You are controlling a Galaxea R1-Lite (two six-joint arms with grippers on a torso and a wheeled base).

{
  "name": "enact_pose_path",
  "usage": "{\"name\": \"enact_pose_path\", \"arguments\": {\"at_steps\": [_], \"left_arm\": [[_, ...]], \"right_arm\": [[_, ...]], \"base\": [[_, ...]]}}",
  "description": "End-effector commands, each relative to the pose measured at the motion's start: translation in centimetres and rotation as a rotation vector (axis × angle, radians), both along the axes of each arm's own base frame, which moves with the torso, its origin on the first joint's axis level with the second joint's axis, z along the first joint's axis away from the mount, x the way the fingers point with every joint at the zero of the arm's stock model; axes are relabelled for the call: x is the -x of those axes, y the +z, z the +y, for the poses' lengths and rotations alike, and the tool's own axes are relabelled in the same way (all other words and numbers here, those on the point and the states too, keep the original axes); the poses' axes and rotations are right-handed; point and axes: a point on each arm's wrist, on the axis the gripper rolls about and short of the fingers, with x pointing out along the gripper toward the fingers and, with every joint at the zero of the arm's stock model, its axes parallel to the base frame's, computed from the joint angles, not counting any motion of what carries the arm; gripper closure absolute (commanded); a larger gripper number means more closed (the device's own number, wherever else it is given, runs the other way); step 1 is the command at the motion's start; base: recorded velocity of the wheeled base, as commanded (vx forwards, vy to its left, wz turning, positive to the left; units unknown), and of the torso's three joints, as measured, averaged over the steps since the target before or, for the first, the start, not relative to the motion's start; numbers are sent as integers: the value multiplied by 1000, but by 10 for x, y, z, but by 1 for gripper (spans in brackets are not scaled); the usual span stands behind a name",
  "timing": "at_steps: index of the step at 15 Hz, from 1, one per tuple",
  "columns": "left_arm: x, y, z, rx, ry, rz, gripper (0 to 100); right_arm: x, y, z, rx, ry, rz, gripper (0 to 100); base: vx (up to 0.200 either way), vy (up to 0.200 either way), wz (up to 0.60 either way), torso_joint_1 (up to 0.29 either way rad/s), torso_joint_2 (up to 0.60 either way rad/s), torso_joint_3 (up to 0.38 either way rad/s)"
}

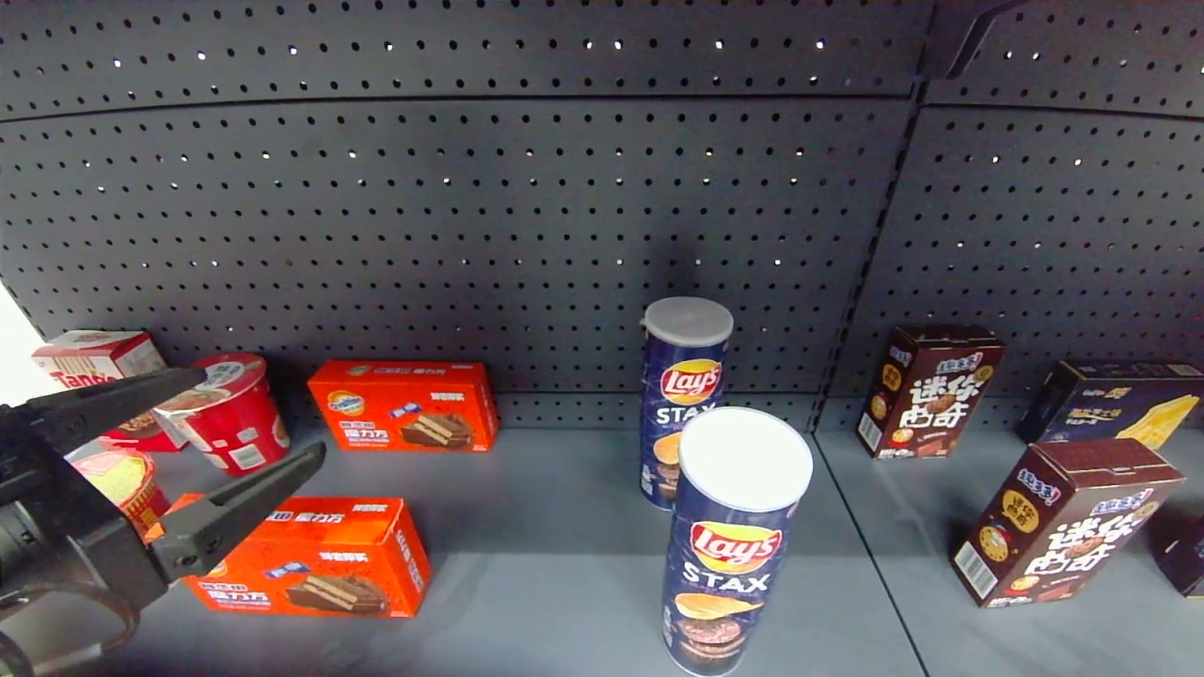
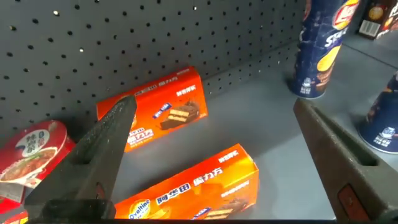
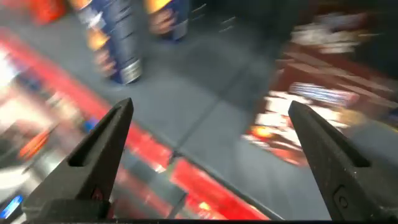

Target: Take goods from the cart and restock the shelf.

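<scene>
Hovering near shelf (image 1: 564, 564) front-left corner, left gripper (image 1: 261, 414) spread wide by front orange box (image 1: 320, 555); right gripper (image 3: 209, 104) likewise apart. Box likely light, stiff cardboard; pinch across narrow width.

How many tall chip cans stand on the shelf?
2. The back can stands near the pegboard wall; the front can stands just before it, nearer the shelf edge. None seems hidden.
</scene>
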Motion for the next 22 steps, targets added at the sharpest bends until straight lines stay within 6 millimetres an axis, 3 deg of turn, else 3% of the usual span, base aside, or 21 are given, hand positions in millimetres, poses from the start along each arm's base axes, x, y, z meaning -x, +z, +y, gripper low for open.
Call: {"name": "enact_pose_path", "arguments": {"at_steps": [1,4,10,22], "left_arm": [[-5,-2,-1,-5,3,17,0],[-9,-4,-2,-11,2,33,0],[-14,-8,-4,-20,-4,55,0],[-15,-10,-5,-22,-12,67,0]], "right_arm": [[-29,-6,24,87,134,144,0],[-55,-17,48,114,192,187,0],[-80,-31,74,165,203,244,0],[-136,-15,129,200,181,238,0]], "base": [[0,0,0,0,0,0],[0,0,0,0,0,0],[0,0,0,0,0,0],[0,0,0,0,0,0]]}}
